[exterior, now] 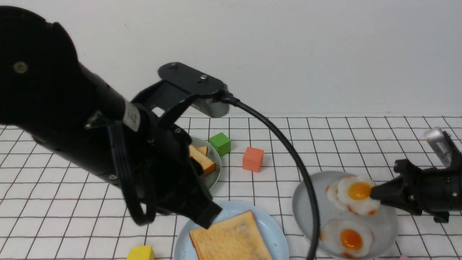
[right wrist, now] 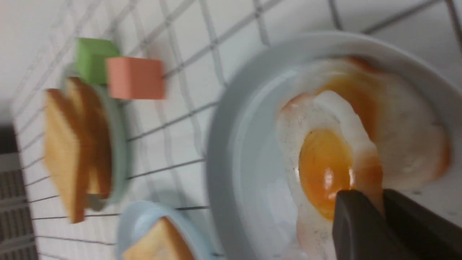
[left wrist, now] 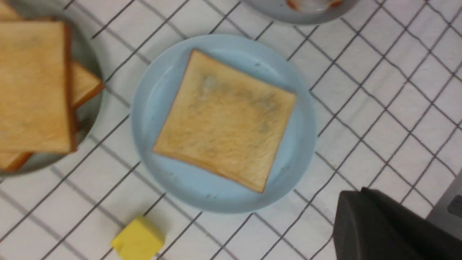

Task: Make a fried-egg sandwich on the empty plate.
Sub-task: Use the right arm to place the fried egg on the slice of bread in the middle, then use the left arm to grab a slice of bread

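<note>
The blue plate (exterior: 279, 245) sits at the bottom centre of the front view, its near edge cut off by the frame, with one toast slice (exterior: 231, 238) lying flat inside its rim. White cloth shows between it and the grey plate (exterior: 306, 216) at lower right, and more lies open at the far left. Over the grey plate, the right gripper (right wrist: 379, 206) has its fingers clamped on the edge of an egg (right wrist: 325, 166), which overlaps a second egg (right wrist: 408, 144); a third egg (exterior: 348, 240) lies nearer the plate's near edge. The left gripper (exterior: 209, 213), its fingers together, hangs over the blue plate's far-left edge. Behind it, the green plate (exterior: 216, 180) holds stacked toast (exterior: 204, 160), close to a green block (exterior: 220, 143); an orange block (exterior: 253, 159) stands near the centre, a yellow block (exterior: 140, 252) at lower left. Black lines grid the cloth (exterior: 260, 187), and a plain pale wall (exterior: 288, 54) fills the upper frame.
</note>
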Controlling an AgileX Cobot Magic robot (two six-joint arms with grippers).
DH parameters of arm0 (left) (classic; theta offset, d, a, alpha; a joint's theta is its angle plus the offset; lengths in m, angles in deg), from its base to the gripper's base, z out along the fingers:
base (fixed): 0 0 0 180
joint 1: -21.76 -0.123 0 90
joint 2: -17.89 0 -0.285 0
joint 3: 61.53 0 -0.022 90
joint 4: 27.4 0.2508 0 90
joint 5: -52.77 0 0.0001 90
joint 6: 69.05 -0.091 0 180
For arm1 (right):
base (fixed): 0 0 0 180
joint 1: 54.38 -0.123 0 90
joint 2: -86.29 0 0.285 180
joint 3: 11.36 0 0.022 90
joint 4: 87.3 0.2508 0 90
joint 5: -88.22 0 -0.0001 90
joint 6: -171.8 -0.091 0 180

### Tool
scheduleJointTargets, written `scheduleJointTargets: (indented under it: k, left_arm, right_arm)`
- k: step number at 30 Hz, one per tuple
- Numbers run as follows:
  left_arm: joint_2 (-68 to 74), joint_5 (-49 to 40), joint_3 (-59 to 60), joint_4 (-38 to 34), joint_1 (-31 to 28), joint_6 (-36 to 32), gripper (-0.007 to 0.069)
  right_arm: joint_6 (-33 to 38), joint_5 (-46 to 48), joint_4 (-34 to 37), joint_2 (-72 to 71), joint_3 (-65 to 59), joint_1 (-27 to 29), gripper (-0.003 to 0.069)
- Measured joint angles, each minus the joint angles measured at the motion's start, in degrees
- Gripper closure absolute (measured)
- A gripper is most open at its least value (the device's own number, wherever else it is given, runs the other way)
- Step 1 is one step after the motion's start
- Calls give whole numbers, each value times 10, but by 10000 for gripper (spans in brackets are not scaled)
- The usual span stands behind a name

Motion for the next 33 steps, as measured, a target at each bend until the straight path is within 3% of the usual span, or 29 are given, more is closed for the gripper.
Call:
scheduleJointTargets:
  k: [3, 7, 10, 11, 13, 20, 22, 26, 29, 33]
  left_arm:
    - [-24, -22, 0, 55, 0, 60, 638]
    - [-81, -43, 7, 128, 0, 129, 638]
    - [-116, -40, 30, 137, 0, 149, 638]
    - [-138, -34, 55, 138, 0, 155, 638]
    - [-156, -17, 84, 141, 0, 158, 638]
    - [-168, 20, 153, 142, 0, 186, 638]
    - [-166, 32, 168, 143, 0, 197, 638]
    - [-164, 66, 184, 151, 0, 223, 638]
    - [-163, 87, 189, 156, 0, 244, 638]
    - [-160, 98, 191, 159, 0, 260, 636]
  right_arm:
    - [8, 26, 18, -28, 0, -22, 583]
    - [24, 58, 51, -61, 0, -123, 584]
    - [27, 53, 69, -59, 0, -189, 584]
    - [28, 37, 78, -52, 0, -244, 584]
    - [29, 5, 83, -39, 3, -298, 584]
    - [25, -89, 89, 27, 44, -395, 557]
    - [11, -100, 90, 45, 60, -402, 492]
    - [-7, -108, 75, 55, 71, -403, 284]
    - [-11, -110, 22, 46, 74, -395, 100]
    - [-49, -104, -72, 9, 75, -367, -8]
